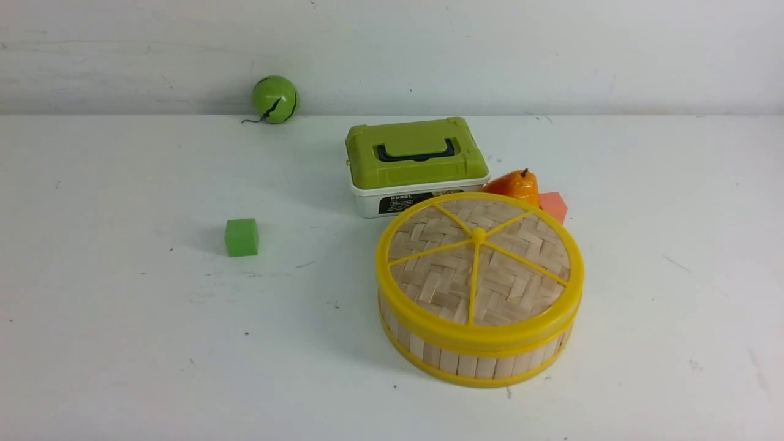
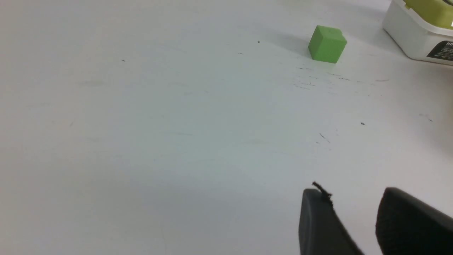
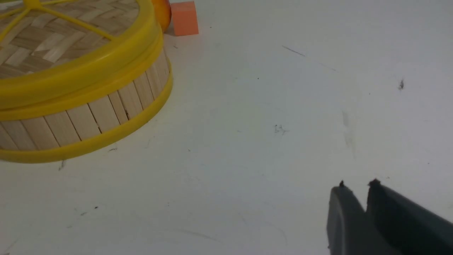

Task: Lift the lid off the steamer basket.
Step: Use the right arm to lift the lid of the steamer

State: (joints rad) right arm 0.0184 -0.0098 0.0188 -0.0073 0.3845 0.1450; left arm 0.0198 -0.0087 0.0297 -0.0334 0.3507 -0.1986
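My right gripper [image 3: 357,184] is slightly open, a narrow gap between its fingertips, with nothing held in it. My left gripper [image 2: 354,191] has its two dark fingers well apart, white tabletop [image 1: 184,343] showing between them, and it holds nothing either. Both hang clear of everything on the table; the front view shows neither of them.

Out from my right gripper, well apart from it, sits the round steamer basket [image 1: 467,365], upright, right of centre in the front view, its pale wooden slats banded in yellow. The woven bamboo lid [image 1: 429,288] is on it, lying flat and covering the top, with its yellow rim and five spokes meeting at a hub.

Just behind the basket I see an orange pear [image 1: 517,185] with a dark stem, partly hidden by the lid, and a salmon-pink block [image 1: 553,207] to its right. Left of the pear is a white storage box [image 1: 367,202] with a green lid and its handle folded down. Out from my left gripper, a green cube [image 1: 242,237] stands left of the basket. Farthest away, by the white wall [image 1: 490,55], is a dark-striped green toy watermelon [image 1: 274,98] with a thin curly stem.
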